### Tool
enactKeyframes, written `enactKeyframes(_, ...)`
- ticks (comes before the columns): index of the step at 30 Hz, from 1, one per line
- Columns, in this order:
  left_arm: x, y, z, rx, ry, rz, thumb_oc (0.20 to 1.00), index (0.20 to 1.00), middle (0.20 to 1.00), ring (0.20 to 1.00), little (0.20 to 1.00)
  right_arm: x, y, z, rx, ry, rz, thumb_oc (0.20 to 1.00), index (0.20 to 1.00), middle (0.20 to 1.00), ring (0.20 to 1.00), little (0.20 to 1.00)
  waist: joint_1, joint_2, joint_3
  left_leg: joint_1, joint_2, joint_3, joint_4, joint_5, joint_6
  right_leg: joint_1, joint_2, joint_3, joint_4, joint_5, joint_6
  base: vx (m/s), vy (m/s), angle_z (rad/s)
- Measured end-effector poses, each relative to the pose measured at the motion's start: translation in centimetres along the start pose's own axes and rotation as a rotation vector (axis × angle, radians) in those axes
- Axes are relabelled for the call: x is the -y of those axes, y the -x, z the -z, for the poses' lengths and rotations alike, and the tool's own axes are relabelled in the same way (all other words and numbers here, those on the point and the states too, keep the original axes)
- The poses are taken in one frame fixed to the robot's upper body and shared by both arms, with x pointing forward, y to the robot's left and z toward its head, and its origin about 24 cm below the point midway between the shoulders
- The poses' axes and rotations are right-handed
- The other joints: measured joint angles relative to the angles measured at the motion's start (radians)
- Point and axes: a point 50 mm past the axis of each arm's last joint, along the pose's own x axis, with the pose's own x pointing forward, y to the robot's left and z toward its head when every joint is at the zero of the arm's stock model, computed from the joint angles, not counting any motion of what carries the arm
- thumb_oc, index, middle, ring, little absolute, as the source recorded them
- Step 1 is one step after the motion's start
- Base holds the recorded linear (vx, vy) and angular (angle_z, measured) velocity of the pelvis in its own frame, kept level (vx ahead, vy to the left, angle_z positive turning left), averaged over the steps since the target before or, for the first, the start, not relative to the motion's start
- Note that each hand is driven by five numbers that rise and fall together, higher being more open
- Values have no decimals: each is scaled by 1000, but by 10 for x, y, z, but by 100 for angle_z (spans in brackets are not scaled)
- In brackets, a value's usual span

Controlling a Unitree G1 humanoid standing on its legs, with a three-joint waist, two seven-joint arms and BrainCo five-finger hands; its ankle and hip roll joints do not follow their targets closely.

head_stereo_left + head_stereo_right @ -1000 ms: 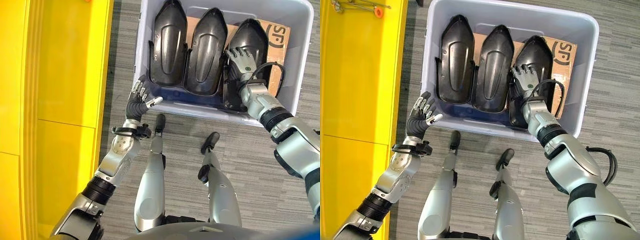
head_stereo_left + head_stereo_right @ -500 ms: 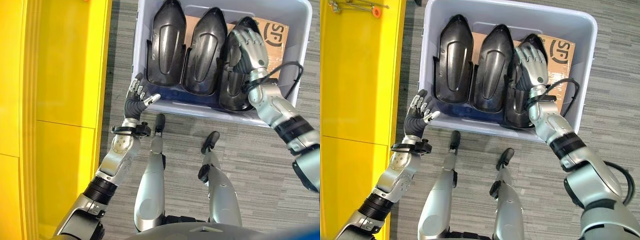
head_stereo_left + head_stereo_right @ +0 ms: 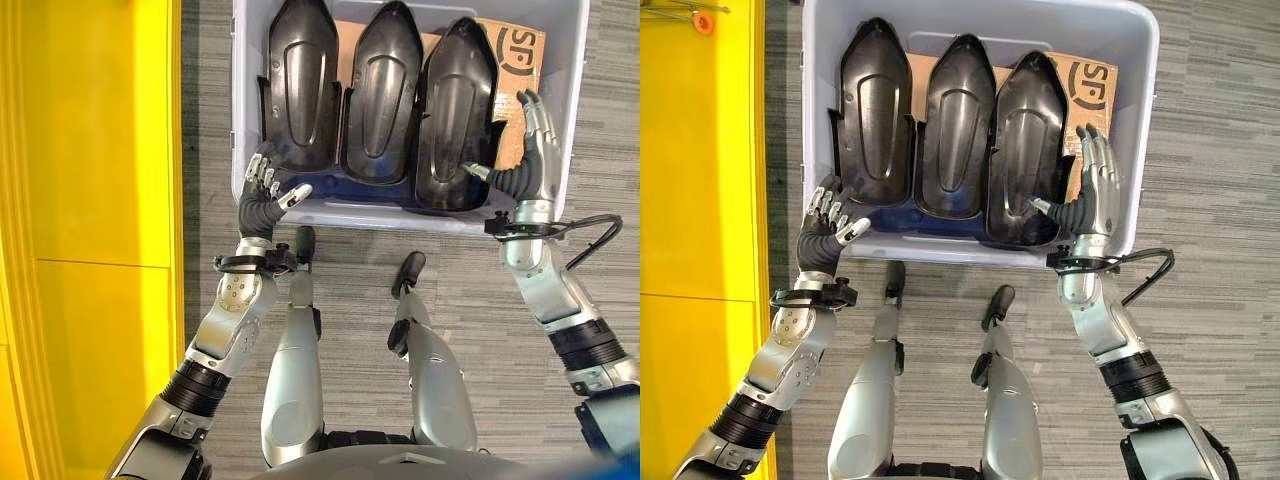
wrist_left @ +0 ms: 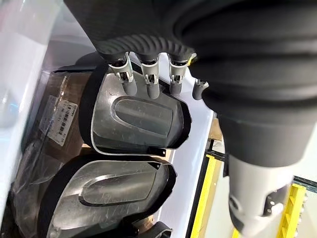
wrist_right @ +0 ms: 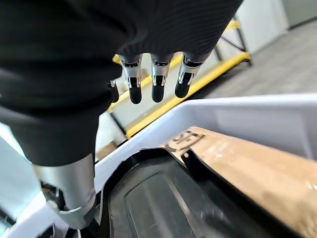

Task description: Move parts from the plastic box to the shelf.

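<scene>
Right hand (image 3: 1095, 195) off the right part (image 3: 1025, 150), now spread at box (image 3: 1140, 120) right wall. Left hand (image 3: 825, 225) spread at near-left corner. Risk: one-handed grab tips part.

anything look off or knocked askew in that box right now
Nothing stands out. Three black parts stand side by side in the plastic box, in line, none visibly damaged. A flat piece of cardboard lies beneath them on the robot's right. The left hand and right hand are open and hold nothing.
</scene>
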Motion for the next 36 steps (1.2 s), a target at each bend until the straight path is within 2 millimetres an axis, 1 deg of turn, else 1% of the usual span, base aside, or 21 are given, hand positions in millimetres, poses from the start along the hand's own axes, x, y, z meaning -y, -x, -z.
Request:
enactKeyframes(3,0,0,0,-2,0,-2,1000,1000,1000,1000,1000,-8,5,3,-40,-58,-20,1000,1000,1000,1000,1000,2,0,0,0,0,5,0,0,0,0,-1,0,0,0,0,0,0,0)
enactKeyframes(6,3,2,4,-16,3,2,1000,1000,1000,1000,1000,-21,12,5,-129,-200,-32,1000,1000,1000,1000,1000,1,0,0,0,0,6,0,0,0,0,-1,0,0,0,0,0,0,0)
enactKeyframes(7,4,3,5,-20,5,5,1000,1000,1000,1000,1000,-26,15,7,-164,-237,-40,1000,1000,1000,1000,1000,1,0,0,0,0,6,0,0,0,0,-1,1,0,0,0,0,0,0)
enactKeyframes(8,5,3,5,-22,7,3,1000,1000,1000,1000,1000,-36,21,10,-224,-300,-64,1000,1000,1000,1000,1000,1,0,0,0,0,7,0,0,0,-1,-1,1,0,0,1,0,0,0)
enactKeyframes(10,5,3,5,-23,6,1,1000,1000,1000,1000,1000,-45,26,10,-267,-366,-92,1000,1000,1000,1000,1000,1,-1,0,0,0,8,0,0,0,-1,0,2,0,0,1,0,0,0)
enactKeyframes(13,5,3,5,-24,6,1,1000,1000,1000,1000,1000,-57,29,12,-325,-414,-116,1000,1000,1000,1000,1000,2,-1,1,0,0,8,0,0,0,-1,-1,2,0,0,1,0,0,0)
enactKeyframes(15,6,3,6,-25,7,1,1000,1000,1000,1000,1000,-64,25,10,-352,-457,-114,1000,1000,1000,1000,1000,8,-1,1,1,-1,8,0,0,0,0,-2,2,0,0,1,0,0,0)
enactKeyframes(17,6,3,6,-27,7,1,1000,1000,1000,1000,1000,-69,23,12,-381,-465,-104,1000,1000,1000,1000,1000,7,0,1,1,-1,8,0,0,0,0,-1,3,0,0,0,0,0,0)
enactKeyframes(20,5,3,6,-28,9,-13,1000,1000,1000,1000,1000,-67,13,7,-382,-487,-47,1000,1000,1000,1000,1000,16,0,1,2,-1,9,0,0,0,0,-1,4,0,0,0,0,0,0)
enactKeyframes(26,6,3,7,-30,10,-14,1000,1000,1000,1000,1000,-60,10,12,-402,-481,18,1000,1000,1000,1000,1000,23,0,2,2,-1,9,0,0,0,-1,-2,4,0,0,1,0,0,0)
enactKeyframes(31,10,4,9,-39,13,3,1000,1000,1000,1000,1000,-43,7,6,-365,-509,118,1000,1000,1000,1000,1000,17,4,4,1,-2,9,-1,0,0,-1,-2,4,0,0,1,0,0,0)
enactKeyframes(36,13,3,8,-35,14,11,1000,1000,1000,1000,1000,-32,8,2,-344,-532,177,1000,1000,1000,1000,1000,6,4,12,1,-2,9,-1,0,0,-1,-3,4,0,0,1,0,0,0)
